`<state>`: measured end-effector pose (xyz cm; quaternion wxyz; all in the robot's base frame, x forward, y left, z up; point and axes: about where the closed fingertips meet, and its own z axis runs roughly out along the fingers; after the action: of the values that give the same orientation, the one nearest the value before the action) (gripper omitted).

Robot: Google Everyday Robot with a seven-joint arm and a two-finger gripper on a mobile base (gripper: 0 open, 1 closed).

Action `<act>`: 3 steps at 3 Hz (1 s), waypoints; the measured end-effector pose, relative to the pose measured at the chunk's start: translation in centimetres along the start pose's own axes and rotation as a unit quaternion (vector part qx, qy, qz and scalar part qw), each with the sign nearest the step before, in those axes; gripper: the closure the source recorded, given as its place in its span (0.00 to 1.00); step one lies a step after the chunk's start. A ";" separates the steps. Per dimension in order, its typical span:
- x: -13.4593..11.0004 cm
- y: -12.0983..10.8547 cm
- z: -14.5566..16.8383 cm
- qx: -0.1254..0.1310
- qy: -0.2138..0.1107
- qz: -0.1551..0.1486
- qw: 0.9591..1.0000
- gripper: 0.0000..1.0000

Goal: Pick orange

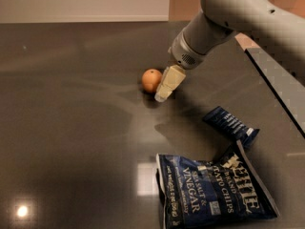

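Note:
The orange [151, 79], small and round, sits on the dark glossy table [71, 128] near the middle back. My gripper [164, 92] hangs from the grey arm that comes in from the upper right. Its cream-coloured fingers [168, 83] point down at the table just right of the orange, close beside it or touching its side. The orange rests on the table, not lifted.
A large blue salt-and-vinegar chip bag [214, 190] lies at the front right. A smaller dark blue packet [230, 124] lies behind it. The table's right edge [276, 89] runs diagonally at the right, with a lighter floor beyond.

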<state>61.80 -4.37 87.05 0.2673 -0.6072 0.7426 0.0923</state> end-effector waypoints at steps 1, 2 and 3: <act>-0.5 -0.1 1.5 -0.018 -0.004 0.002 1.000 0.00; -1.2 0.1 2.3 -0.034 -0.013 0.003 0.999 0.00; -1.5 0.2 3.0 -0.047 -0.017 0.003 0.999 0.00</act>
<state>62.62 -1.64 85.31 0.2511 -0.6150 0.7346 0.1382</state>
